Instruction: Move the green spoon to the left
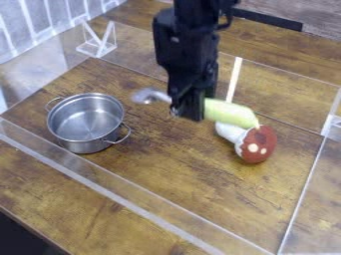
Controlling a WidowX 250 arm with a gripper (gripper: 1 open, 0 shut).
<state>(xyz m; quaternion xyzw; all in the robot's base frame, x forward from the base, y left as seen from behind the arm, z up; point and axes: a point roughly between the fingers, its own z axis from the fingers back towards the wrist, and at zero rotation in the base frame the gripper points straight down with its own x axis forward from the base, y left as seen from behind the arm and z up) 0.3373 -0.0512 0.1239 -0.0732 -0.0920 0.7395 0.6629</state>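
A: Camera view: tool [185,111] pinching green spoon [213,109], lifted off counter [160,174].
B: Spoon location? 
A: Right of pot [86,121], upper left of mushroom [256,143].

Bench [80,214]: pot [86,121] stands at left, upright. Right of it, apart, the gripper [188,110] hangs over the middle, fingers closed on the green spoon [213,110]; spoon lies crosswise, its bowl toward the pot, its handle out to the right. Toy mushroom [256,142] lies on the bench right of and before the gripper, just below the handle end.
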